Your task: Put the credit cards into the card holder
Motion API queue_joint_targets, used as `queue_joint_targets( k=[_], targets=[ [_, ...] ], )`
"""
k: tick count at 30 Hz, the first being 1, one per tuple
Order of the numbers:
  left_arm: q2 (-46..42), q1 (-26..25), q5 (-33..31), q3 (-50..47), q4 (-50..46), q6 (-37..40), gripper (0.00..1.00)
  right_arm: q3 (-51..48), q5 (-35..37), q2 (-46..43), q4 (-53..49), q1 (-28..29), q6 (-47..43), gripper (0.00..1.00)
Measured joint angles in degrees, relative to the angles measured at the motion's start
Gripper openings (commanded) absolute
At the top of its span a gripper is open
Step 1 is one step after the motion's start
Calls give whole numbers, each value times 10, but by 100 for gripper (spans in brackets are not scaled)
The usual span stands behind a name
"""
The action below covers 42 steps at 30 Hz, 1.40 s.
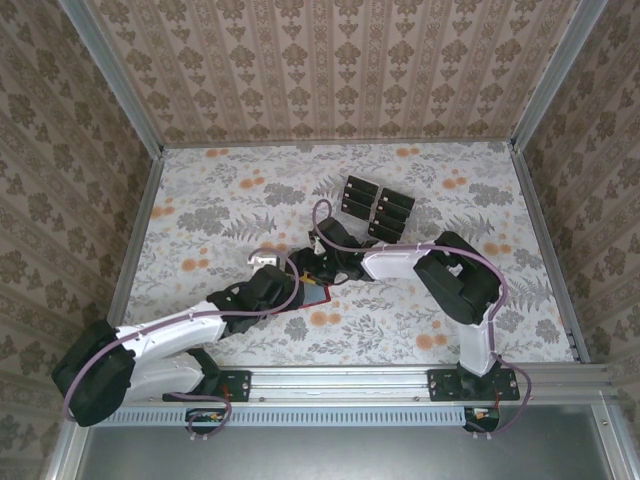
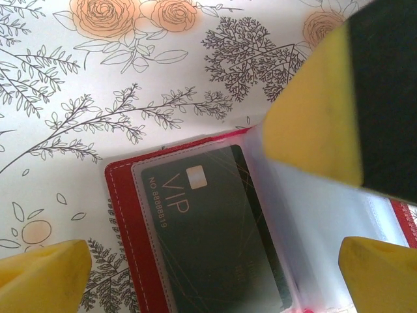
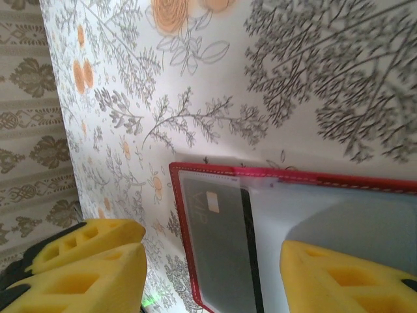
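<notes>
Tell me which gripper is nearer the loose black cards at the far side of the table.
Right. The right gripper, over the card holder, is just near-left of the credit cards; the left gripper lies beyond it, farther near-left.

Robot test cell in a lab, dressed up to pass for a home. Evidence: bare aluminium frame posts at the corners w/ patterned wallpaper panels fitted btwn them as walls, so a box, not a real room; floral cover over the table; left arm & right arm bolted to a metal rail at the near edge, purple cables looping along them; black cards laid in neat rows like props.
</notes>
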Motion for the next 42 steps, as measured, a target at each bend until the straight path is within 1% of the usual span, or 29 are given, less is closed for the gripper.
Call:
queue_joint_targets(
  k=[6, 11, 16, 24, 34, 42],
  targets=[
    [0, 0, -14, 0, -1, -9, 100, 8, 17, -39, -65, -20, -55, 57],
    [7, 0, -23, 0, -1, -18, 100, 25, 48, -42, -123, -20, -109, 57],
    [17, 0, -27, 1, -5, -20, 100, 25, 69, -40, -157, -20, -137, 56],
    [33, 0, -27, 14, -10, -19, 100, -22, 94, -41, -156, -27, -147, 56],
    [56, -7, -26, 38, -10, -15, 100, -88, 107, -92, -142, -56, -149, 56],
    [112, -14, -17, 75, 4, 7, 100, -96, 108, -104, -144, -63, -148, 57]
  ],
)
